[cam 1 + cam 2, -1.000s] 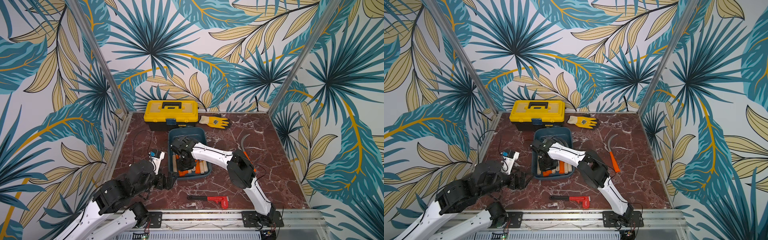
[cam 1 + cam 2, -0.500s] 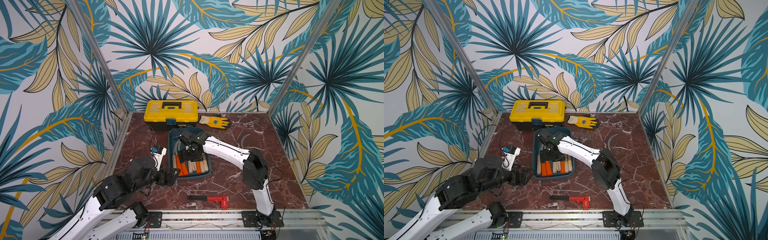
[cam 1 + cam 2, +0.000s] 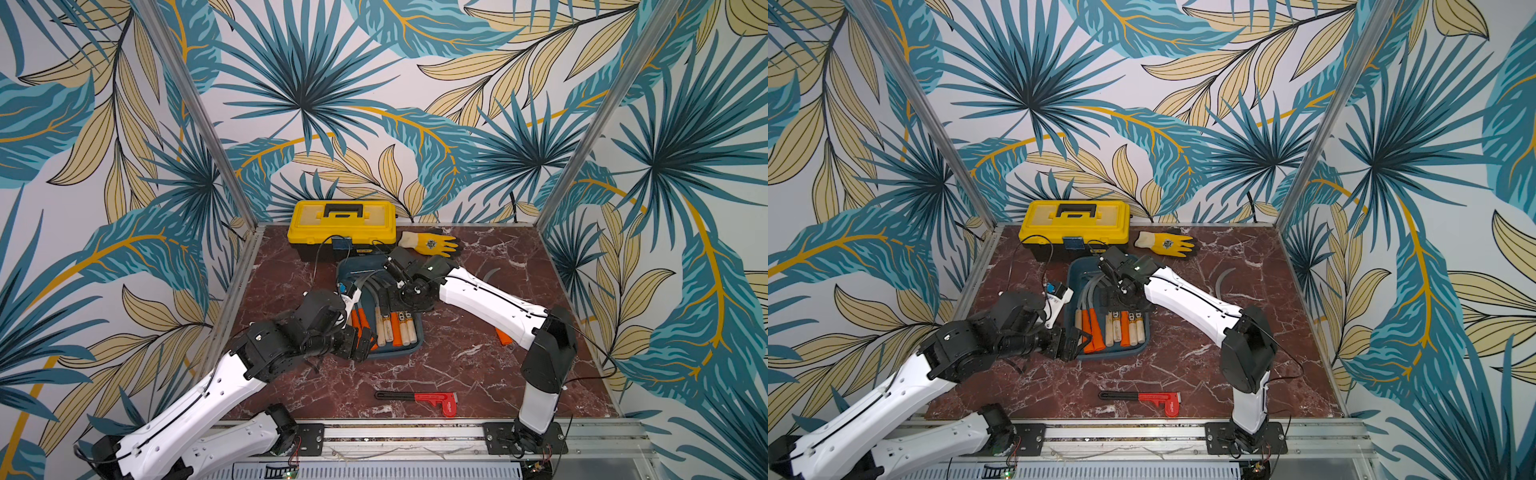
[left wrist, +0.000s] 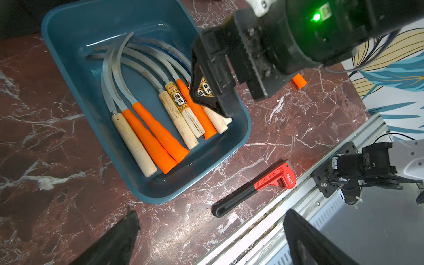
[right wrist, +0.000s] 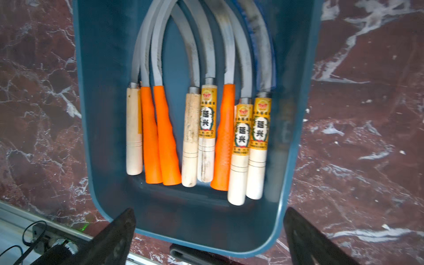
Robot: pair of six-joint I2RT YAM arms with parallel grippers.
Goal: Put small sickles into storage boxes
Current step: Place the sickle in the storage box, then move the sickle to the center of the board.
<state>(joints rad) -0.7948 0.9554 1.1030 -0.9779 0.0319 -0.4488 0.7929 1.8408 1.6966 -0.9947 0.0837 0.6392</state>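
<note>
Right wrist view: right gripper (image 5: pixel 210 210) wide, empty above teal tray (image 5: pixel 103 174) of sickles (image 5: pixel 202 128); release looks done; next, grasp stray sickle (image 3: pixel 503 337) to its right.

the small sickles (image 5: pixel 190 128) are showing dull grey metal blades, smudged and streaked rather than polished. some handles are looking like pale bare wood, matt and a little grimy, several wearing glossy yellow paper labels. the orange handles are looking like smooth plastic, one carrying a fine dimpled texture. the storage box (image 5: pixel 105 114) is reading as smooth teal plastic, catching soft highlights. the surface (image 5: pixel 367 114) is looking like red-brown marble with white veins and a low sheen. the pipe wrench (image 4: pixel 273 180) is showing red painted metal and a matt black handle. the toolbox (image 3: pixel 340 224) is shining as yellow plastic. the glove (image 3: pixel 432 243) is looking like knit cloth, yellow-coated.
</note>
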